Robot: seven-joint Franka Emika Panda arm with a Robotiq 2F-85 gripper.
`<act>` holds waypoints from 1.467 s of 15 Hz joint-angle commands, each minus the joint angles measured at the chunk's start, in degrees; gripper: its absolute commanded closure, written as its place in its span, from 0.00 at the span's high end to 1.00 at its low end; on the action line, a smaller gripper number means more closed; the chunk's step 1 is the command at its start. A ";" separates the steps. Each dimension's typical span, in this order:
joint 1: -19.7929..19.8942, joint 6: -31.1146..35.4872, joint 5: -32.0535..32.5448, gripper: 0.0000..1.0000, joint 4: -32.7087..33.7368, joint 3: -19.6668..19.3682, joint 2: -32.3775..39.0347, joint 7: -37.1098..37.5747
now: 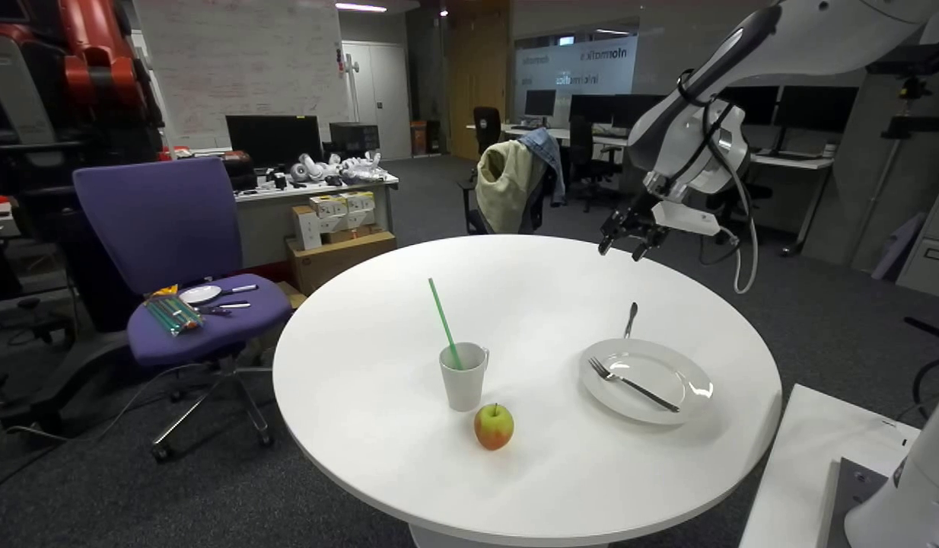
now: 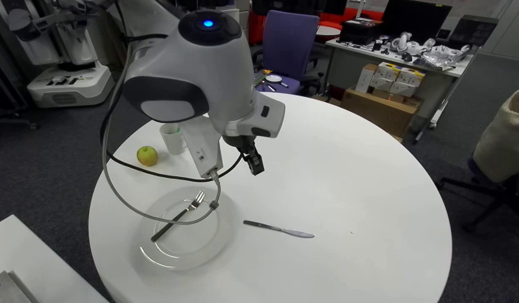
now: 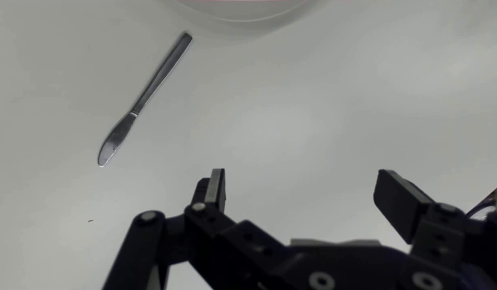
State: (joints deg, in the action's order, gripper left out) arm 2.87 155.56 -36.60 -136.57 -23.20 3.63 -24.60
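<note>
Above table (image 1: 545, 304), claw (image 3: 301, 177) spread wide, empty

Robot arm (image 1: 808, 46) aloft in a long reach, wrist (image 2: 228, 69) downward, black jaws wide apart.

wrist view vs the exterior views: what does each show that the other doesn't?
Only the wrist view: no extra object I can identify, just a close look past the open, empty gripper.

Only the exterior views, both of them: the apple, the mug with a green straw in it, and the fork lying on the plate.

Shared: the gripper, the knife, the white tabletop and the plate, though the wrist view catches only part of it.
</note>
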 commanded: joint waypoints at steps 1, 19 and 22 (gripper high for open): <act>0.00 0.00 0.00 1.00 0.00 0.00 0.00 0.00; -2.64 -10.52 21.07 1.00 22.49 -8.06 27.94 60.82; 0.40 -17.41 24.25 1.00 26.12 -4.48 28.46 63.82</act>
State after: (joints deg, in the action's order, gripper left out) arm -0.38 144.55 -15.90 -114.84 -30.92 32.02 36.17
